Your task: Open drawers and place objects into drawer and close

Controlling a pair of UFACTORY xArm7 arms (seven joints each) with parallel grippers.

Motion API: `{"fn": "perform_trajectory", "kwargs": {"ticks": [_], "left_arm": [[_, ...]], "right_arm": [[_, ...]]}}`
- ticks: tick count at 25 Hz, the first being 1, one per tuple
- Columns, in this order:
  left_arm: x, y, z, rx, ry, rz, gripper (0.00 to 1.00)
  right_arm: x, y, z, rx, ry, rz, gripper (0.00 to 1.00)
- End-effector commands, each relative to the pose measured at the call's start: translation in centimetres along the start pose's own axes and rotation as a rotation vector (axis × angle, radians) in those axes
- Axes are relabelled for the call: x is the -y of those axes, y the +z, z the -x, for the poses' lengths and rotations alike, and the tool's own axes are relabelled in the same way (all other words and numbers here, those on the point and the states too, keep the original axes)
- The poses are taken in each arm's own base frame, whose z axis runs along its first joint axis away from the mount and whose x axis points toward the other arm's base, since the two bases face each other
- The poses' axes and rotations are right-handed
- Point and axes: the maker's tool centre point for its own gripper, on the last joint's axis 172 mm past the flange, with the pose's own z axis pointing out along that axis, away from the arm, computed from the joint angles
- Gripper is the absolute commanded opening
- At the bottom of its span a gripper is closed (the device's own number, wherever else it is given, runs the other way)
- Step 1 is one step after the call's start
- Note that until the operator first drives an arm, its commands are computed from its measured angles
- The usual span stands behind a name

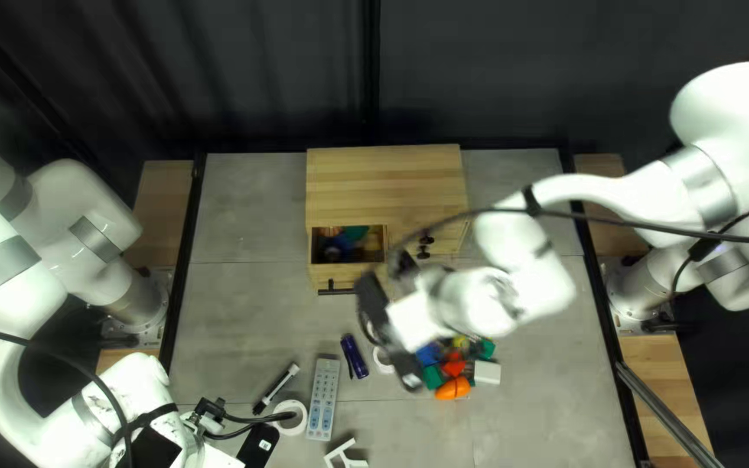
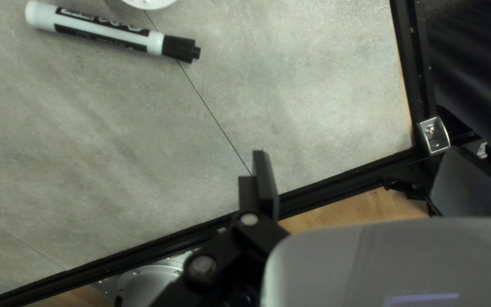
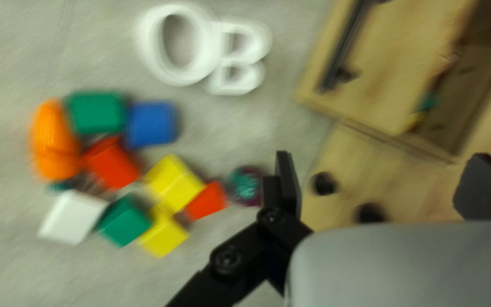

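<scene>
Right hand (image 3: 382, 165), open and empty, looks best sent over the block pile on the desk (image 3: 12, 57): straddle the blue block (image 3: 152, 124) away from its green neighbour (image 3: 95, 112), then lift above the open, part-filled drawer (image 3: 410, 62). Its handle (image 3: 345, 42) and white letter B (image 3: 240, 57) could snag. Left hand (image 2: 356, 159) gapes near a marker (image 2: 109, 31).

White arms (image 1: 711, 108) (silver-banded, black-cabled)
</scene>
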Motion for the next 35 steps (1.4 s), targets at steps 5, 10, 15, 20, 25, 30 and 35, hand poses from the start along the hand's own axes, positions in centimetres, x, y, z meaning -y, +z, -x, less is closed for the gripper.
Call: {"fn": "perform_trajectory", "kwargs": {"ticks": [5, 10, 15, 20, 25, 30, 35], "left_arm": [[0.0, 0.0, 0.0, 0.0, 0.0, 0.0, 1.0], [0.0, 0.0, 0.0, 0.0, 0.0, 0.0, 1.0], [0.0, 0.0, 0.0, 0.0, 0.0, 0.0, 1.0], [0.0, 0.0, 0.0, 0.0, 0.0, 0.0, 1.0], [0.0, 0.0, 0.0, 0.0, 0.0, 0.0, 1.0], [0.0, 0.0, 0.0, 0.0, 0.0, 0.0, 1.0], [0.0, 0.0, 0.0, 0.0, 0.0, 0.0, 1.0]], "right_arm": [[7.4, -0.8, 1.3, -0.07, -0.294, -0.082, 1.0], [10.8, -1.5, 1.5, -0.083, -0.337, -0.125, 1.0], [12.0, -0.9, 2.9, -0.09, -0.298, -0.151, 1.0], [10.9, 1.1, 5.8, -0.098, -0.113, -0.176, 1.0], [10.4, 3.6, 7.2, -0.102, 0.068, -0.232, 1.0], [10.1, 5.1, 7.7, -0.085, 0.178, -0.296, 1.0], [9.2, 6.0, 8.6, -0.033, 0.247, -0.35, 1.0]]}}
